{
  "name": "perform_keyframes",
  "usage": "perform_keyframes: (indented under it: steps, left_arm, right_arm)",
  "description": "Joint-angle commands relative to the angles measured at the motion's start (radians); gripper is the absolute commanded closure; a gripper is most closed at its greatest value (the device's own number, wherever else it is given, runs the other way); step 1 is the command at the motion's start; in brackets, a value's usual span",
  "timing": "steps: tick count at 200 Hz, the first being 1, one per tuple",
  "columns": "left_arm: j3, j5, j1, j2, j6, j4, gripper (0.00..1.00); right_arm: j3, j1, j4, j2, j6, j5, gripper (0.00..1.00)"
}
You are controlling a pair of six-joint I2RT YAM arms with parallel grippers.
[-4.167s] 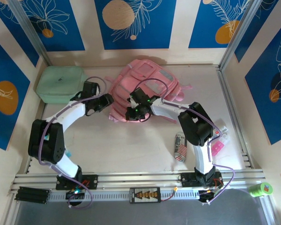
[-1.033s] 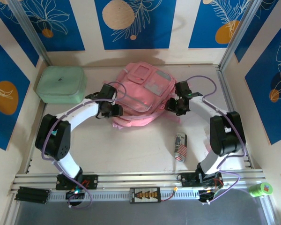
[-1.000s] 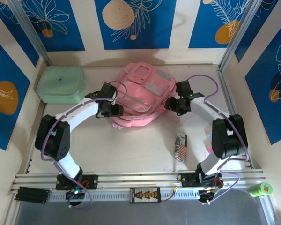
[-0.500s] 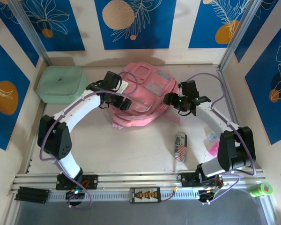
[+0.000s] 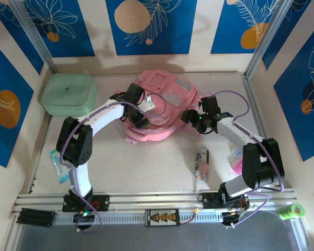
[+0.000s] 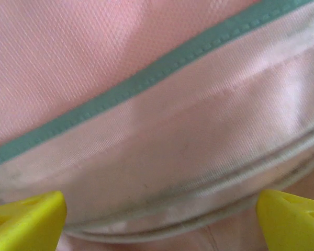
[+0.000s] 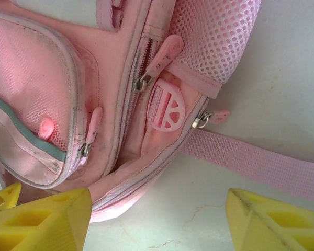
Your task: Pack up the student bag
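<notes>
A pale table (image 5: pixel 162 167) stood between walls with blue leaf panels (image 5: pixel 146 26). From the left came a mint green case (image 5: pixel 68 94), then the left gripper (image 5: pixel 139 118), jaws wide, over the pink student bag (image 5: pixel 165 89) at the back middle. Next came the right gripper (image 5: pixel 192 117), also wide. The right wrist camera showed zip pullers (image 7: pixel 141 81) and a strap (image 7: pixel 261 162); the left one showed a teal seam (image 6: pixel 146 83).

Pink student bag (image 5: pixel 165 89) with teal trim; mint green case (image 5: pixel 68 94).

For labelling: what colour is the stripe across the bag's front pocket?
Teal-green stripe on the student bag, clearest in left wrist view.
</notes>
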Motion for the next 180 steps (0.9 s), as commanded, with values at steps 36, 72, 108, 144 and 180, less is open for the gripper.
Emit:
perform_keyframes:
  steps: [36,72,108,144,180]
  left_arm:
    - [0.011,0.033,-0.01,0.071,0.178,0.139,0.09]
    - [0.029,0.112,-0.009,0.093,0.26,0.047,0.09]
    - [0.033,0.104,-0.012,0.095,0.248,0.116,0.15]
    - [0.016,0.137,-0.024,0.056,0.237,0.216,0.28]
    - [0.001,0.154,-0.027,0.025,0.247,0.224,0.51]
  right_arm:
    - [-0.004,-0.007,0.023,0.062,0.056,-0.092,0.32]
    - [-0.01,-0.001,0.037,0.065,0.063,-0.112,0.32]
    - [0.0,0.0,0.037,0.087,0.069,-0.114,0.32]
    - [0.016,0.0,0.036,0.117,0.088,-0.124,0.34]
    - [0.019,-0.001,0.026,0.113,0.094,-0.111,0.34]
